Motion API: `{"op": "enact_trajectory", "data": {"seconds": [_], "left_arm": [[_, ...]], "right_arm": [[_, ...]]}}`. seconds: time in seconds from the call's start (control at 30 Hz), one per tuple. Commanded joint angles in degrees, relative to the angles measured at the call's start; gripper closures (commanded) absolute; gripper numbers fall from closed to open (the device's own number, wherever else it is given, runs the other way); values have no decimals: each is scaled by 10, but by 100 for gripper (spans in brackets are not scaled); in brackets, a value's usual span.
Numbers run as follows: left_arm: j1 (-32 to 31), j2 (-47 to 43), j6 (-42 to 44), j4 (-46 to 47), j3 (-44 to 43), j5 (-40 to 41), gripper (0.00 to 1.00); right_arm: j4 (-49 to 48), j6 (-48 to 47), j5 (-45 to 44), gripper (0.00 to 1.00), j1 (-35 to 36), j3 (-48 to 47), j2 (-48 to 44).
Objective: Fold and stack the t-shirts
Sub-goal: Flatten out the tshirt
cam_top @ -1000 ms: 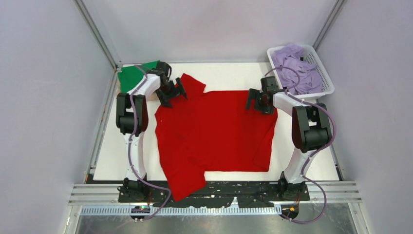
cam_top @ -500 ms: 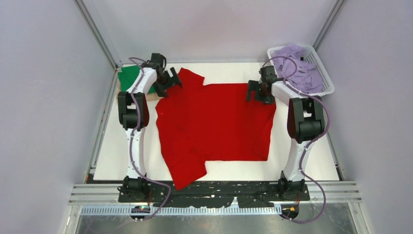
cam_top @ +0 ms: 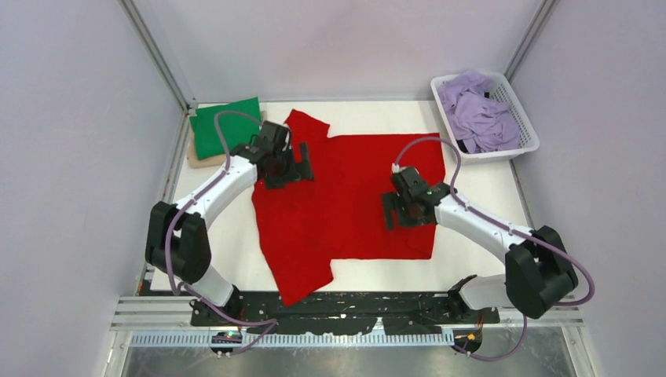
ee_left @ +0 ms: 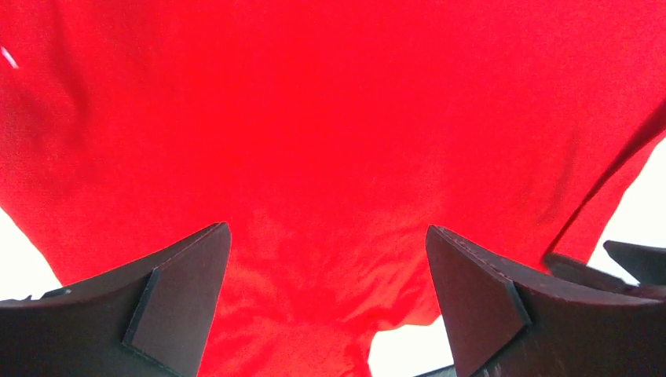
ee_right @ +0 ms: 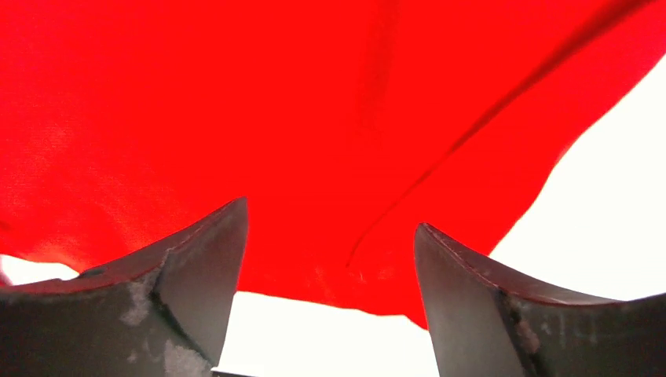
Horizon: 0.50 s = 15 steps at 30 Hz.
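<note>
- The left gripper and right gripper are held open and empty above the red t-shirt, likely so edges can be taken for folding.
- That shirt is spread centrally; the green t-shirt is laid folded far left.

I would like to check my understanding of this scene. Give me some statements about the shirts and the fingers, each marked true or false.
1. The red shirt lies spread on the table. True.
2. The left gripper holds the green shirt. False: its fingers are open over the red shirt, and the green shirt lies folded at the far left corner.
3. The lavender shirts are in the basket. True.
4. The right gripper is shut on a sleeve. False: its fingers are open over the red shirt, near its edge.
</note>
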<state>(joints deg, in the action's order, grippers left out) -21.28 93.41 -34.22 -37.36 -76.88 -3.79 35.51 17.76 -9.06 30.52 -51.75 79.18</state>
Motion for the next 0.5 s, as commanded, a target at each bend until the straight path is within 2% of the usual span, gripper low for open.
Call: {"op": "enact_trajectory", "data": {"seconds": [0.0, 0.13, 0.37, 0.43, 0.47], "left_arm": [[-16, -31, -16, 78, 131, -26, 0], [-20, -44, -31, 116, 201, -34, 0], [-19, -35, -39, 131, 236, -13, 0], [-19, -29, -37, 124, 234, -2, 0], [-18, -25, -38, 122, 233, 2, 0]], "right_arm": [[28, 90, -1, 25, 6, 95, -61], [8, 92, 11, 41, 6, 121, -73], [12, 95, -12, 64, -1, 118, -30], [25, 104, -29, 81, -13, 119, -29], [30, 109, -34, 86, -17, 121, -35]]}}
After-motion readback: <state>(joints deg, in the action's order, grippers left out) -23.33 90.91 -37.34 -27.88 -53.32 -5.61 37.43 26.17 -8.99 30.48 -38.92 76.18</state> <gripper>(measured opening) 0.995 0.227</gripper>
